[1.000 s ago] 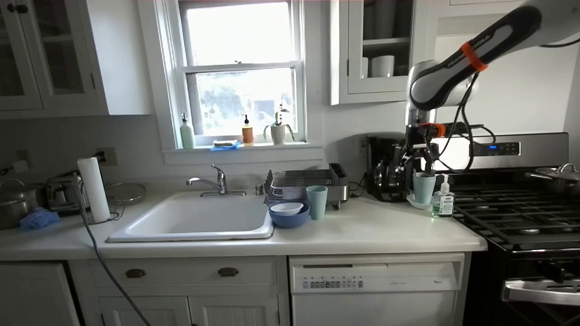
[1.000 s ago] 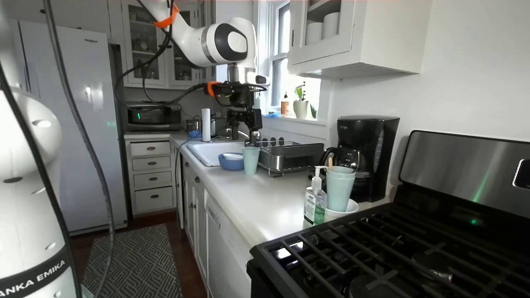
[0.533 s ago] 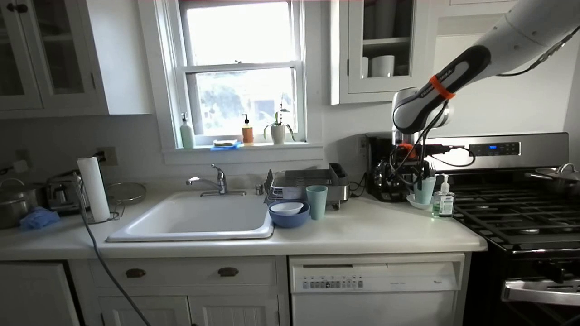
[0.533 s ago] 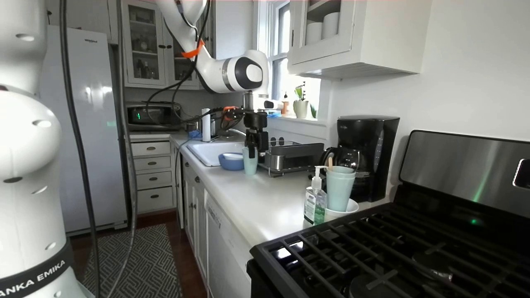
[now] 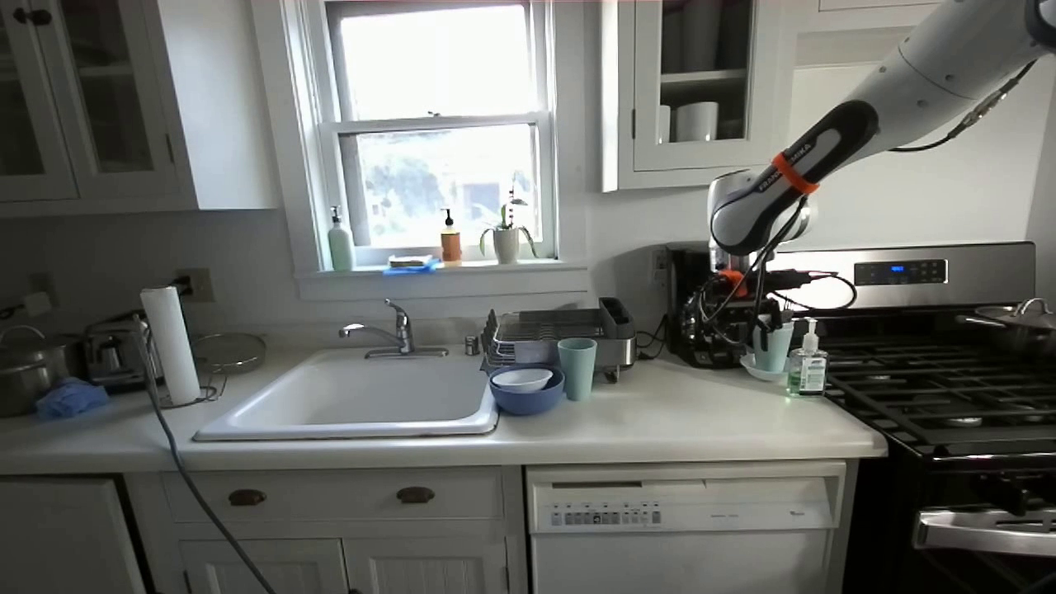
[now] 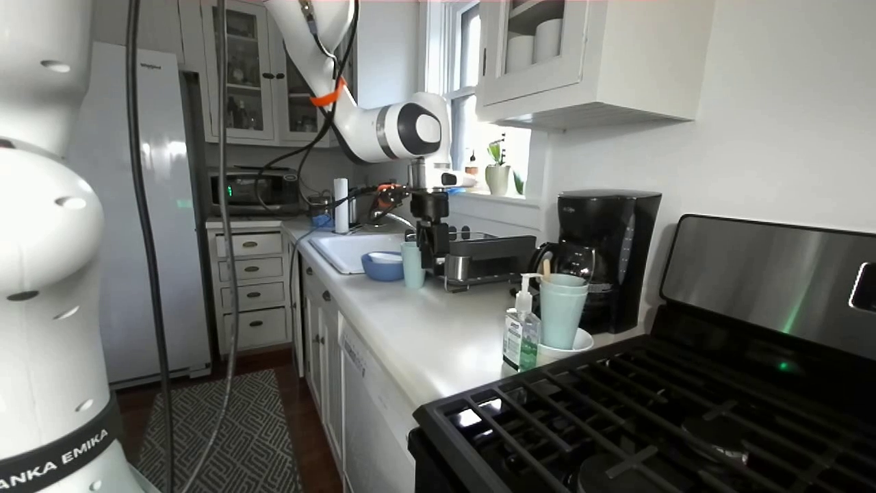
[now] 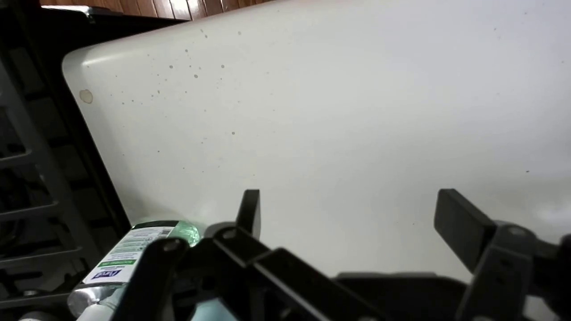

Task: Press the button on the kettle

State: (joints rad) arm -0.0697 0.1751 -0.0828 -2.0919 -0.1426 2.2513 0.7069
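- White bench runs beneath one window, its back edge against the wall and one end meeting the stove.
- One kettle, black and boxy with one jug, stands at the back edge near the stove-end corner; its button is too small for me to make out.
- One claw hangs above the bench, apart from the kettle, its two fingers pointing down and spread wide, white surface showing between the tips.
- Two nested cups, judging by their rims, stand upright at the stove-end edge with one white dish at their foot; one wooden stick pokes out.
- One pump bottle stands just beside those cups.
- One dish rack sits along the back edge, a narrow gap between it and the kettle.
- One blue bowl, holding one small white bowl, and one single green cup sit by the sink.
- Widest room for moving: along the front edge, from the green cup to the rounded stove-end corner, where one brown spot marks the surface.
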